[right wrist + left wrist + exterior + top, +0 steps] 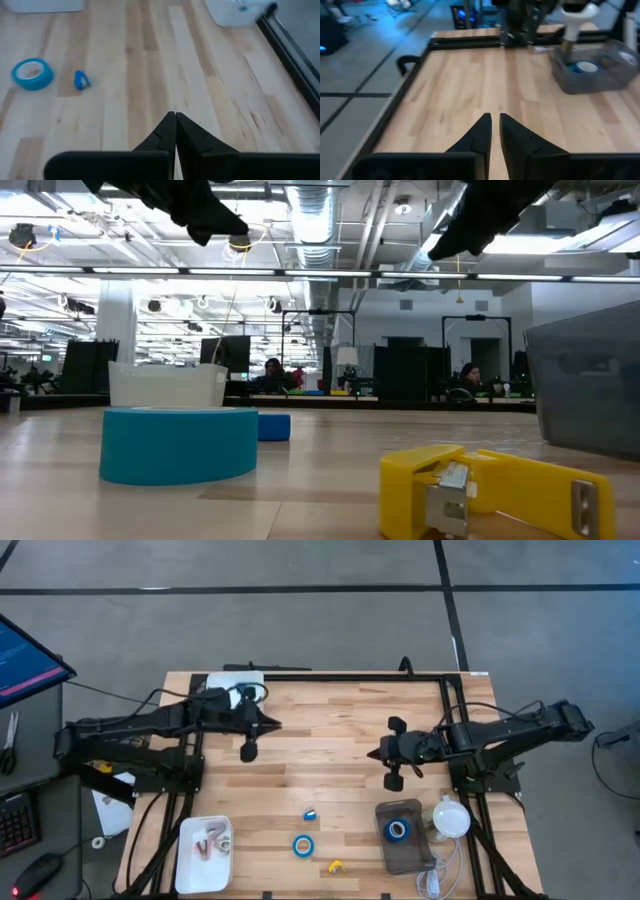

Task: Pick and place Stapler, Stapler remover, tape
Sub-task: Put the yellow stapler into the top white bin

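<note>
One blue tape roll (304, 845) (178, 443) (32, 73) lies flat on the table near its near edge. A second blue roll (398, 830) (583, 66) lies inside a clear grey bin (405, 860). I see no third roll. A small blue object (310, 815) (81, 80) lies just beyond the first roll, and a yellow stapler-like piece (335, 866) (500, 490) lies nearer the edge. My left gripper (275, 724) (495, 119) hovers over the far-left part of the table, fingers together. My right gripper (372, 753) (175, 115) hovers mid-table, shut and empty.
A white tray (190, 862) (165, 385) with pinkish pieces (210, 842) sits at the near left corner. A white round object (451, 817) stands beside the bin's right side. Black frame rails run along the table's far and side edges.
</note>
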